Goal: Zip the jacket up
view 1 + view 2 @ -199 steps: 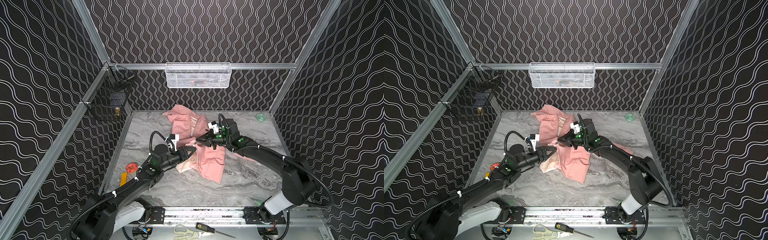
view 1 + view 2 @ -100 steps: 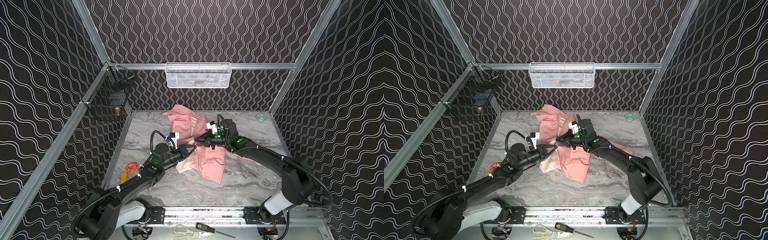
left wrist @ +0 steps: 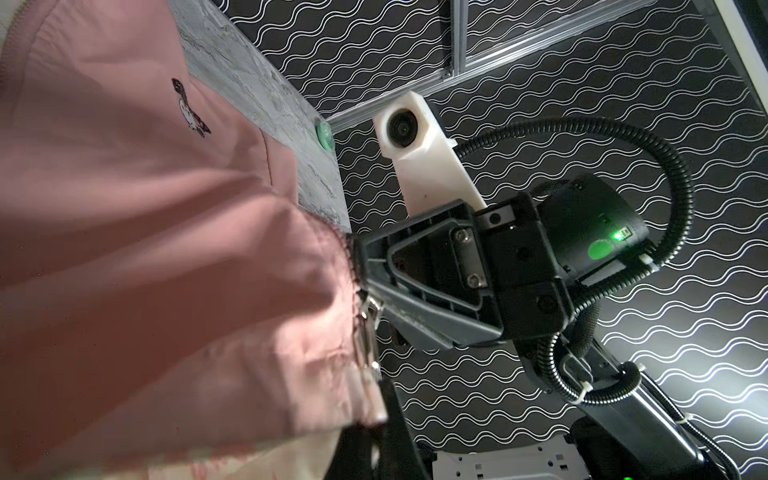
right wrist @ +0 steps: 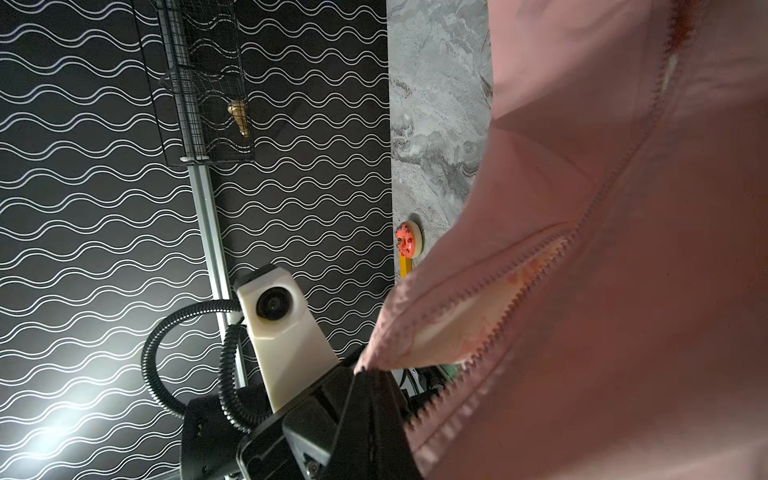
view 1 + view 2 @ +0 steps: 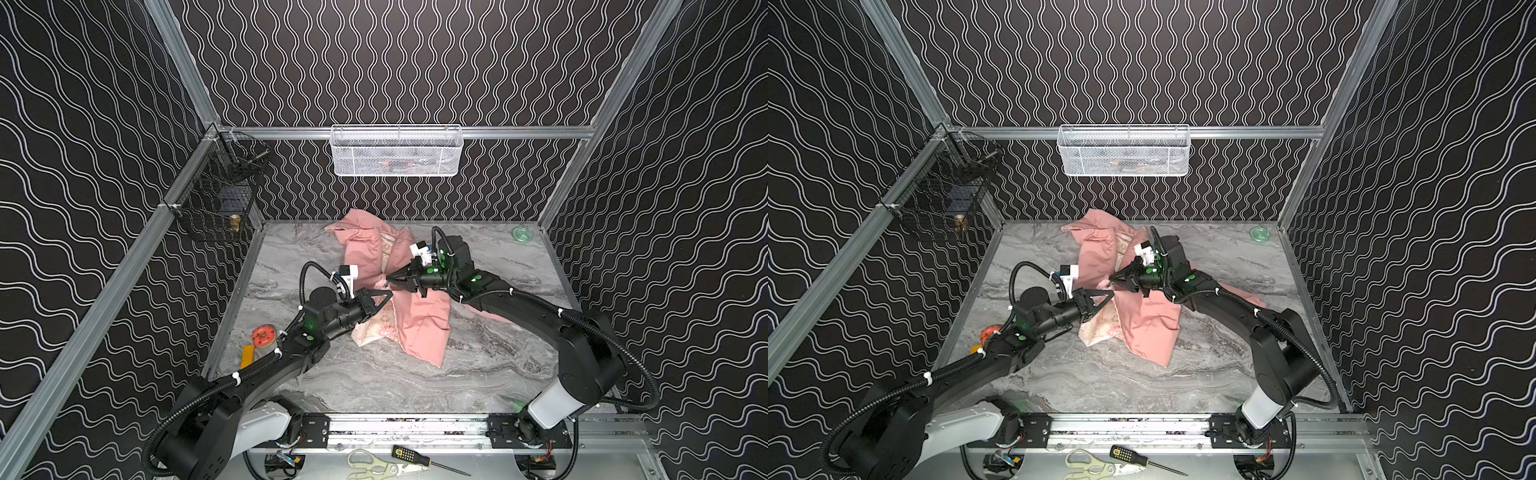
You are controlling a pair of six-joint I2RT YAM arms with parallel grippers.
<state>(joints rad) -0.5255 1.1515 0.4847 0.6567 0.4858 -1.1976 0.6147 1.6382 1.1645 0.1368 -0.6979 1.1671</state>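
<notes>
Jacket (image 5: 424, 328) lies on grey marbled table (image 5: 374, 386) between wavy black walls (image 5: 395, 62), left fingers (image 5: 377, 298) and right fingers (image 5: 401, 276) each pinching it.

A grey marble-patterned bench (image 5: 374, 386) sits inside black walls with white wavy lines (image 5: 395, 62). Above its back edge, a white wire-mesh basket (image 5: 397, 151) hangs from an aluminium rail (image 5: 519, 132). Over the back left corner, a black wire basket (image 5: 216, 208) is fixed to the side rail and holds a small brass-coloured object (image 5: 235, 220). Near the left edge stands a small round object with an orange top (image 5: 262, 335), and a flat yellow strip (image 5: 248, 356) lies just beside it. A small round green dish (image 5: 522, 234) rests in the back right corner. Beyond the front edge, pale-handled scissors (image 5: 370, 461) and a black-and-yellow-handled screwdriver (image 5: 411, 455) lie on a metal ledge.
</notes>
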